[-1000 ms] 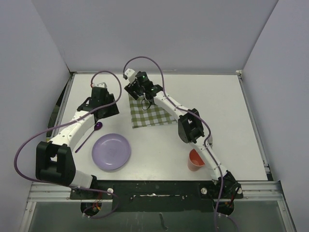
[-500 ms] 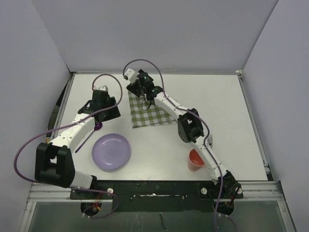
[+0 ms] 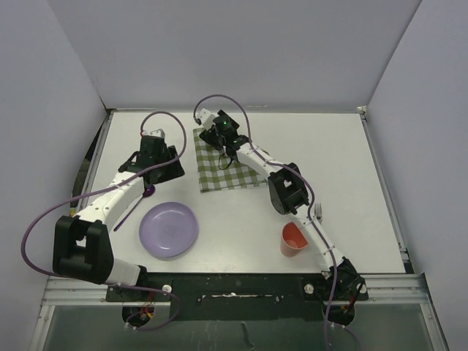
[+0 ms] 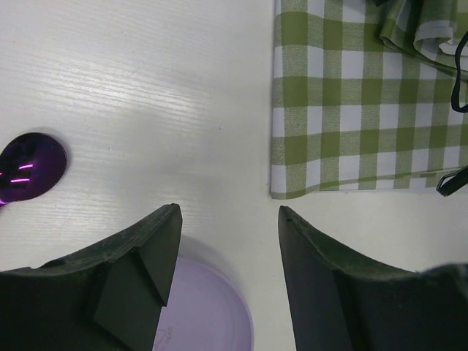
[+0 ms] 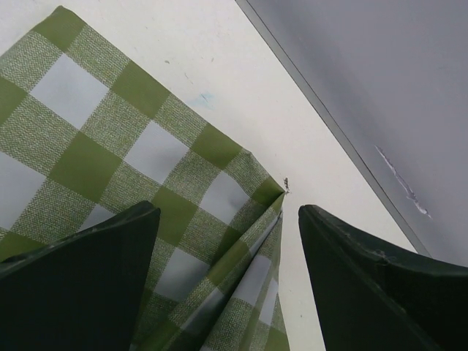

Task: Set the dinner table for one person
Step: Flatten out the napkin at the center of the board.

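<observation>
The white dinner table holds a green-and-white checked cloth at the back middle. A lilac plate lies near the front left, with a purple spoon to its left. An orange cup stands at the front right, with a fork behind it. My right gripper is open over the cloth's far left part, and a raised fold of cloth lies between its jaws. My left gripper is open and empty, between the plate and the cloth.
The spoon's bowl lies left of the left gripper's fingers. The table's metal back edge and the grey back wall are close behind the right gripper. Grey walls enclose the table on three sides.
My right gripper has moved right and toward the back wall, and the cloth's far left corner now lies further back and flatter. My left gripper has shifted slightly toward the cloth.
</observation>
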You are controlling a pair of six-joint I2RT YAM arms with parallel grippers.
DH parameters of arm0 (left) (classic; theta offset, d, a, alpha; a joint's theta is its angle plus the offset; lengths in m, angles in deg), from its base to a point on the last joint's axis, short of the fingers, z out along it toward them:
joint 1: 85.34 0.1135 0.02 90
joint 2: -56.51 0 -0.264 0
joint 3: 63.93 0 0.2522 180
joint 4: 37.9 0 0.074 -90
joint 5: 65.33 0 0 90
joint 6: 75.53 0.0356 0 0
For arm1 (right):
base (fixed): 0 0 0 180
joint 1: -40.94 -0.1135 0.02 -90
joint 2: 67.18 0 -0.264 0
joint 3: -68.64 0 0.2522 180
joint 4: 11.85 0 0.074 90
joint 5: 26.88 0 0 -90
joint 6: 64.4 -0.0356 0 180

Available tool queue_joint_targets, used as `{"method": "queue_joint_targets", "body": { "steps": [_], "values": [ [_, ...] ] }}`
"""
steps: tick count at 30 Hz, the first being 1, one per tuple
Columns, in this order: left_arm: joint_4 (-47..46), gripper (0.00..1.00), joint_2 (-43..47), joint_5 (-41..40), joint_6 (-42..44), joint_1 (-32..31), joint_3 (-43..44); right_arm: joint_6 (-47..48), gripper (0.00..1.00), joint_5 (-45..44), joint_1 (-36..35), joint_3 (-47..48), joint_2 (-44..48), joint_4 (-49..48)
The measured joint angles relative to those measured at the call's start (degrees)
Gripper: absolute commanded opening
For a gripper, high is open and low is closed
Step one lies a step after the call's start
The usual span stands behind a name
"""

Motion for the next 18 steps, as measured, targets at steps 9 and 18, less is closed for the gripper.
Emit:
{"method": "queue_joint_targets", "body": {
  "steps": [9,18],
  "values": [
    [-0.8,0.54,0.0,1.1,-0.3,0.0,0.0,1.0,0.7,-0.8,0.2,0.0,0.0,0.1],
    [-3.5,0.52,0.0,2.5,0.1,0.0,-0.6,2.4,0.33,0.8,2.9,-3.5,2.6,2.8]
  ]
}}
